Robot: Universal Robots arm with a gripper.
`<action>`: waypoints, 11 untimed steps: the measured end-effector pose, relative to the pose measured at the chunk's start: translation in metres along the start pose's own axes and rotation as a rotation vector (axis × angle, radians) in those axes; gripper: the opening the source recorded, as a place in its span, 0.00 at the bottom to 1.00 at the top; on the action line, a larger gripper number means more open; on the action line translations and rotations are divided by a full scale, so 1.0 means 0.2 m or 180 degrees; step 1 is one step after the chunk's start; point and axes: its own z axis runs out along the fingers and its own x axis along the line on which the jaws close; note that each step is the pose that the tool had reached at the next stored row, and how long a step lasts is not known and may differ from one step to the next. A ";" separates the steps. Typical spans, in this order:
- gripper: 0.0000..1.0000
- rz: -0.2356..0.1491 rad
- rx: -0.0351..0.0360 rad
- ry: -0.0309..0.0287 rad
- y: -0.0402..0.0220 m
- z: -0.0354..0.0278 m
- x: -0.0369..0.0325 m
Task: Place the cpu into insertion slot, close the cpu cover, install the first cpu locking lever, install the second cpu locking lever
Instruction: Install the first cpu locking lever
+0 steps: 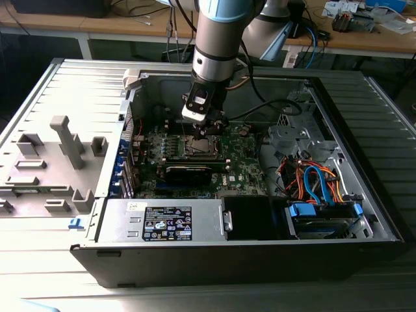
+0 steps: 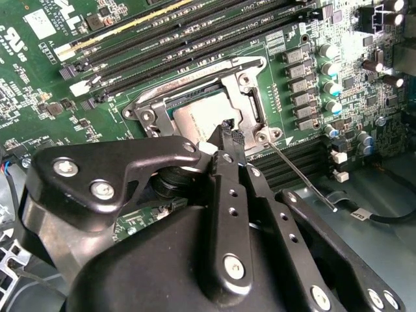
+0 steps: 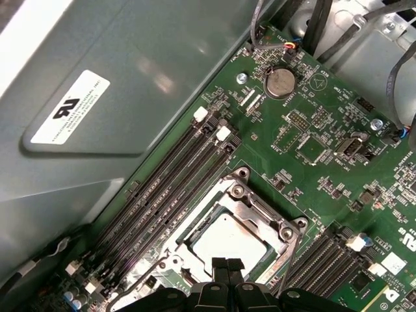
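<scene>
Second wrist view, one cpu [image 2: 194, 117], one cpu cover [image 2: 252, 104]

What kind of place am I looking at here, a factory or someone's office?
Most likely a robotics lab or workshop rather than a factory line. A robot arm reaches into an open computer case lying on its side, and wooden workbenches behind it carry loose cables and clutter.

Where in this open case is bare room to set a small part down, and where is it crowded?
Free: the dark bay between the power supply and the blue drive; the ribbed panel on the exterior view's left. Crowded: the green board under the gripper, and the orange cables.
</scene>
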 end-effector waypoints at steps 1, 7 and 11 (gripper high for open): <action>0.11 -0.0003 0.0000 0.0000 0.000 0.000 0.000; 0.11 -0.0031 0.0003 -0.0001 0.000 0.000 0.000; 0.11 -0.0046 0.0004 -0.0002 0.000 0.000 0.000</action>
